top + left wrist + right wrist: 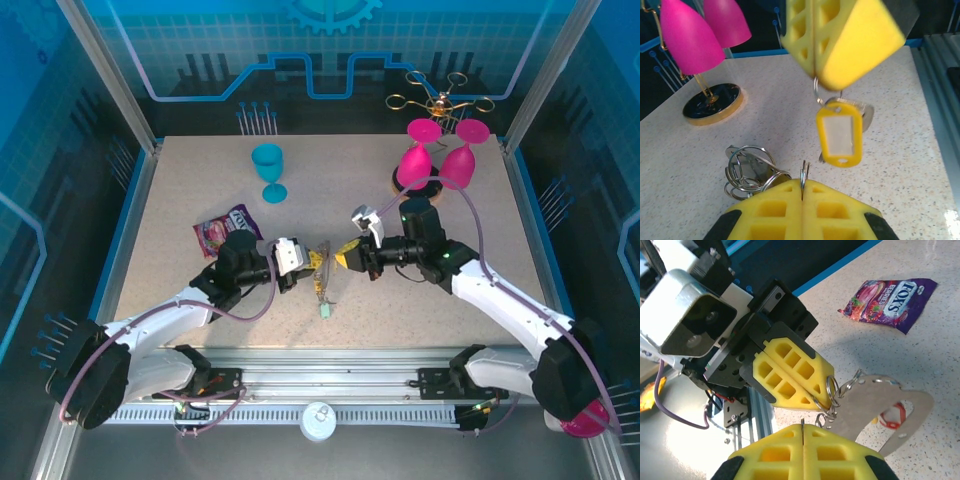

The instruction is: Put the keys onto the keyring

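One purple sweet wrapper (226, 233) lies flat on the tabletop (200, 180), left of centre. Just beside it on the near-right sits the left gripper (303, 258), yellow fingers (775, 210) pressed together and nipping a thin silver ring on edge: the keyring (803, 175). A loose coil of silver rings (747, 167) hangs in the air close against those fingers.

Teal goblet (268, 171) stands upright toward the far edge, well apart from both arms; the inside of its bowl shows plain teal.

Around the tabletop's middle, between the two grippers, the keys (322, 262) hang in a short string. A small teal tag (326, 311) sits at the string's end, toward the near edge.

The right gripper (347, 257) faces the left one, fingers clamped shut on a small ring (816, 95). That ring carries a yellow label tag (839, 132) with a silver key behind it.

Far right corner: two pink glasses (440, 155) hang mouth-down from a gold wire rack (440, 100) above a round dark base (712, 102).
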Tool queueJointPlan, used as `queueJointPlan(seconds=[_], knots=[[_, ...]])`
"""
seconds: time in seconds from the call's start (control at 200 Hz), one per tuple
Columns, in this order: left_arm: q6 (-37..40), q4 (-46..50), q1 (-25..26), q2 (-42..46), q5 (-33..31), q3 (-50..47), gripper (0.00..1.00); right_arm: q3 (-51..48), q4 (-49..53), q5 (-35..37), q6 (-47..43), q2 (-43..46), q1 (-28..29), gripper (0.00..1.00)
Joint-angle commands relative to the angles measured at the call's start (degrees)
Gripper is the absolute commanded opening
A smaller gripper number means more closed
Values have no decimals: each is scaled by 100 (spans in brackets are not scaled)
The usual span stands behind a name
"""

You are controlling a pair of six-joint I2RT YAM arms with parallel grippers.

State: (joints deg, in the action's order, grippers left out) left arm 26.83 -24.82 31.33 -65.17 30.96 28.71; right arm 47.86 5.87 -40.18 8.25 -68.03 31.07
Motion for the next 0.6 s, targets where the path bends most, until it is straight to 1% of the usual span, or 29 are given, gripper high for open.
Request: queueJointPlan(seconds=[0.0, 0.255, 0.595], knots=[[-121, -317, -33, 70, 472, 25, 0, 222, 289, -182, -541, -182, 168, 0], [-142, -304, -41, 48, 450, 38, 0, 220, 200, 65, -537, -341, 348, 0], [-152, -346, -46, 65, 524, 21, 0, 218, 70, 751, -336, -347, 382, 0]])
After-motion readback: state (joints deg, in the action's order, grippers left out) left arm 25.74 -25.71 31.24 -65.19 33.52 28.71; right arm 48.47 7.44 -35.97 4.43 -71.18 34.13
